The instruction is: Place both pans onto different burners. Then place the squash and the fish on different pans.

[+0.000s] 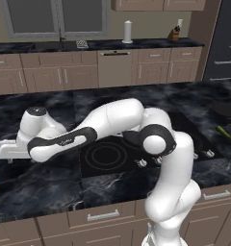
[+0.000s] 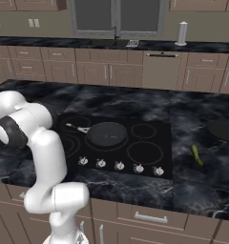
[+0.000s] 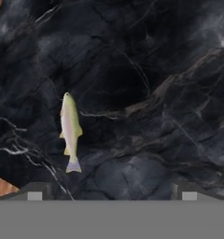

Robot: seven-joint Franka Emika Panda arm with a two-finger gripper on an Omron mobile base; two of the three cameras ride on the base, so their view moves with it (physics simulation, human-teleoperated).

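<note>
spread wide and empty above the counter (image 3: 146, 84), the tool (image 3: 112, 196) needs to slide toward the fish (image 3: 70, 131) lying off to one tip's side, centre over its body, then drop and pinch across its narrow width.

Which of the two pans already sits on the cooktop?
The pan with its thin handle pointing left, resting at the cooktop's middle. The other pan lies on the marble counter at far right, beyond the squash.
</note>
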